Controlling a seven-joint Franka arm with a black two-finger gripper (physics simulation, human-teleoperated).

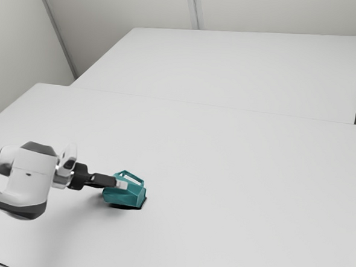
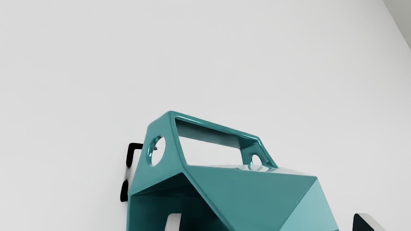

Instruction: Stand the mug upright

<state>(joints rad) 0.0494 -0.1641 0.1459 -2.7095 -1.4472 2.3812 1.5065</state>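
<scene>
The mug (image 1: 124, 197) lies sideways on the table (image 1: 252, 204), mouth (image 2: 151, 211) toward the wide-open pincer (image 1: 121, 184), one finger (image 2: 173, 222) seemingly inside, likely to grip its wall (image 2: 244, 192) for righting.

Arm (image 1: 27, 182) came in from the exterior view's left edge, low in the frame; pale casing, dark band along its underside. Forearm end bent up into the wrist (image 1: 64, 167), silvery there. Gripper (image 1: 121, 185) reached toward the exterior view's right, close to level, dipping slightly at the tip. Fingers (image 1: 102, 180) dark, pale at the ends. In the wrist view, both fingertips showed at the bottom edge, standing well apart, a wide gap between them.
</scene>
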